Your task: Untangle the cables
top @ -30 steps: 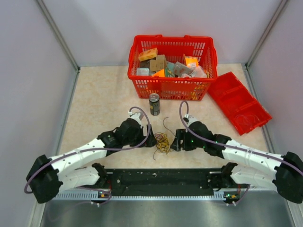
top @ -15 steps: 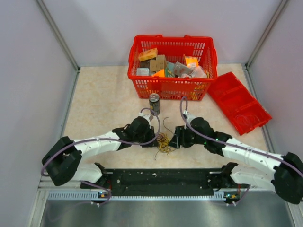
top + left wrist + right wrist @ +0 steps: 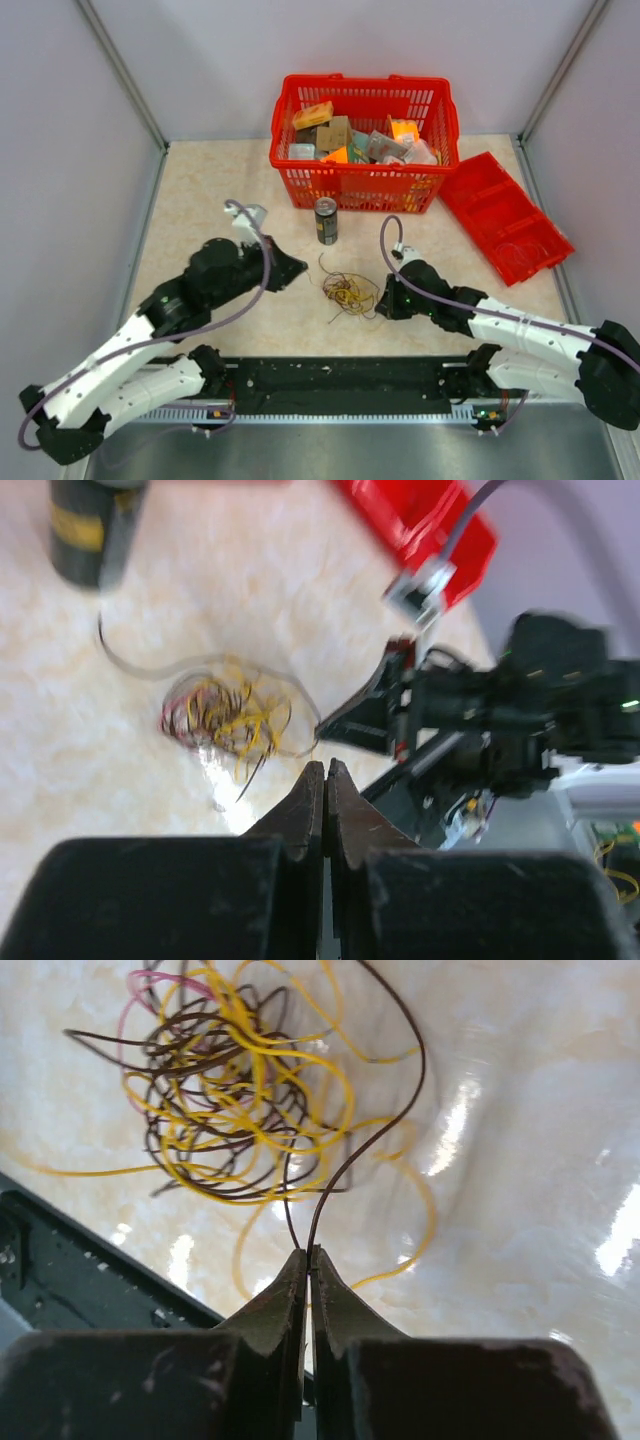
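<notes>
Pointing in from the left side of the pale, speckled table (image 3: pixel 200 200), the left gripper (image 3: pixel 298 268) has its jaws pressed fully together with nothing between them, and it sits apart from the cables, to their left. The cables (image 3: pixel 348 293) lie near the middle of the table, just in front of the arms' base rail. They form a small, loose nest of hair-thin wires, some dark brown-black and some yellow-orange, looped and curled over one another. The right wrist camera also shows one pinkish strand at the nest's far edge. A few yellow ends trail out flat across the table, and one dark strand arcs away toward the drink can. At the nest's right edge, the right gripper (image 3: pixel 383 300) has its jaws closed tight on dark brown strands that rise out of the tangle into its fingertips. Farther back, going left to right again, a dark drink can (image 3: pixel 326 220) stands upright just behind the cables; it carries a yellow band, but its lettering is too blurred to read. Behind it is a red basket (image 3: pixel 365 188) filled with small boxes and packets whose print is too small to make out. A red tray (image 3: pixel 505 215) lies tilted at the right.
</notes>
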`<state>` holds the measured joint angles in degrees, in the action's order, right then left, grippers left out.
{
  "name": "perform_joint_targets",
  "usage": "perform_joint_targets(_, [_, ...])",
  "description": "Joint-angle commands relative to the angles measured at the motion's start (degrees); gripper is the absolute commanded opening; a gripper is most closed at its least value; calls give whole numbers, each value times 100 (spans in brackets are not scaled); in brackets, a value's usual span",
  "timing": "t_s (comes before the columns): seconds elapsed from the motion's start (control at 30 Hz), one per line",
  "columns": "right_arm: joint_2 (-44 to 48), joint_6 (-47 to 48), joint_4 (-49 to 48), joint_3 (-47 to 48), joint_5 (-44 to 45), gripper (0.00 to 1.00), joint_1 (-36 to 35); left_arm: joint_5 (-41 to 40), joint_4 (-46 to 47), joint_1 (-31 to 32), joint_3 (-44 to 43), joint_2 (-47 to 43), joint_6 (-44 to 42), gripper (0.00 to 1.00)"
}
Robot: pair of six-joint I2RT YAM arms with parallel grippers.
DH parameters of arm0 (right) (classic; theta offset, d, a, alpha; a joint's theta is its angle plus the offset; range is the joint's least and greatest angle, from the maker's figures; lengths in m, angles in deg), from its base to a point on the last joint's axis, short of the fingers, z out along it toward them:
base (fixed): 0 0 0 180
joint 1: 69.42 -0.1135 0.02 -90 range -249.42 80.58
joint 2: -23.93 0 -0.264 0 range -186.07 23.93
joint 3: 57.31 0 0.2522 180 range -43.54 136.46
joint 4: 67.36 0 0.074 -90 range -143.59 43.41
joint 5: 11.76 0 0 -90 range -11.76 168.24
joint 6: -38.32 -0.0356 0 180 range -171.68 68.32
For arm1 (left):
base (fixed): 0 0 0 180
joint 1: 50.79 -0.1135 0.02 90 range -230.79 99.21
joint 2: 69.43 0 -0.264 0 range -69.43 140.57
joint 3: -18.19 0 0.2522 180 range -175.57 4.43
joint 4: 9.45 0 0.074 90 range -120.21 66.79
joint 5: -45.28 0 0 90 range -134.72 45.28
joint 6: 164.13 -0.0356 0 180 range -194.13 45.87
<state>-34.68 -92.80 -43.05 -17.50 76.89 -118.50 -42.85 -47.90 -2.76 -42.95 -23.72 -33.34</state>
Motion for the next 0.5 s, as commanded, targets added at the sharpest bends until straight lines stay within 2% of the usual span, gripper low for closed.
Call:
perform_joint_targets(0.0, [-54,-97,517,226,897,0,-5,-994,-992,-22,-1068,-790,-651,0])
perform_joint_targets(0.1, [-221,-203,852,226,1346,0,4,-1101,-1389,-22,-2035,-1081,-1028,0])
perform_joint_targets(0.23, [-423,-72,1133,313,1645,0,4,-1127,-1443,-13,-3004,-1354,-1232,0])
perform_joint_targets(0.37, [-459,455,1178,621,1532,11,-58,-1277,-1390,-22,-3199,-1477,-969,0])
perform_joint_targets(0.47, [-371,780,1204,849,1400,32,-75,-1163,-1328,-22,-3042,-1408,-784,0])
